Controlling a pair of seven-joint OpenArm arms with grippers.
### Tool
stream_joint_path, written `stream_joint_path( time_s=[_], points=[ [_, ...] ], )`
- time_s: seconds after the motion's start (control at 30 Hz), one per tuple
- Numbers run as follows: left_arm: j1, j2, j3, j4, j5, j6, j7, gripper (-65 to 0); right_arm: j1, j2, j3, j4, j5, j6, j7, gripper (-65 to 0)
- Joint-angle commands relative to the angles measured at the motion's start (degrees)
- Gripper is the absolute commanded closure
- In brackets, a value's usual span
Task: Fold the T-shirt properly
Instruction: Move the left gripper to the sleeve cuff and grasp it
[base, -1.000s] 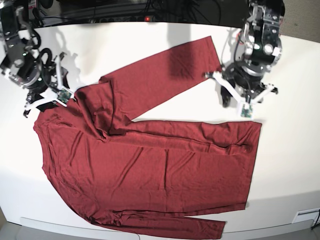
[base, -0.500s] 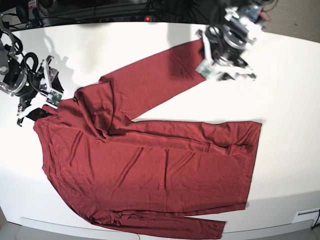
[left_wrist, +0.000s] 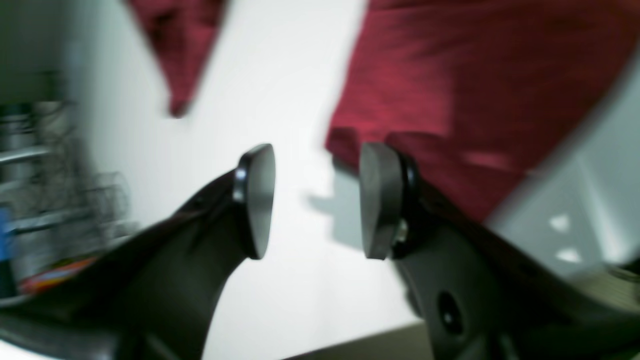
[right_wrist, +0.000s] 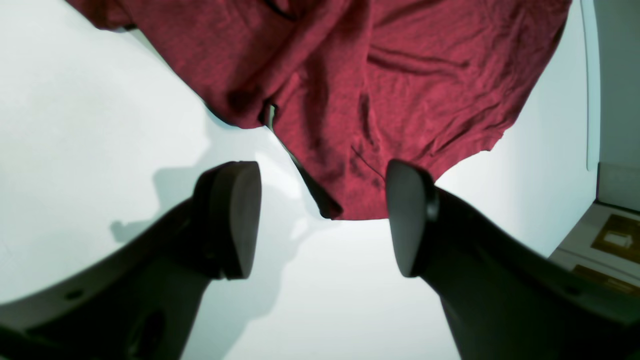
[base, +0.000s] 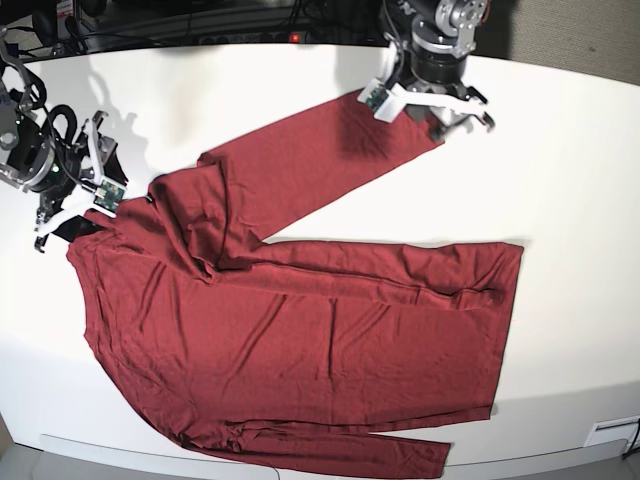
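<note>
The left gripper (left_wrist: 312, 200) is nearer the T-shirt (base: 300, 340) sleeve's cuff (left_wrist: 350, 145), just ahead of its open, empty fingers (left_wrist: 257, 200); the right gripper (right_wrist: 322, 220) gapes empty too.

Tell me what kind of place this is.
Probably a robotics lab bench: a plain white table with two robot arms over a spread maroon T-shirt, and cables and equipment along the dark back edge.
</note>
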Motion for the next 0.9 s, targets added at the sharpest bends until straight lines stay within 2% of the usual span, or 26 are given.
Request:
stream_joint_path(
  time_s=[0.0,0.2,0.43,0.57,0.7,0.87],
  points=[
    [0.1,0.0,0.0,1.0,-1.0,0.1,-0.3,-26.6,0.5,1.4,0.5,0.9,0.1,-0.4,0.4,-38.8],
    [0.4,0.1,0.1,2.5,-11.7,-2.9,-3.3,-26.6,0.5,1.4,0.5,0.9,0.1,-0.4,0.0,-38.8],
    [1.3,0.0,0.0,4.4,-19.1,-5.3,-2.2,-26.6,0.5,1.4,0.5,0.9,0.1,-0.4,0.0,-38.8],
    [1.3,0.1,0.0,4.1,-18.6,-5.3,-5.4,-26.6,0.5,1.4,0.5,0.8,0.1,-0.4,0.0,-38.8],
    [1.3,0.1,0.0,3.4,-18.6,-5.3,-5.7,-26.6,0.5,1.4,0.5,0.9,0.1,-0.4,-0.5,-38.8],
    [0.9,0.1,0.0,-3.5,-17.8,-3.7,-7.1,-26.6,0.5,1.4,0.5,0.9,0.1,-0.4,-0.4,-38.8]
  ],
)
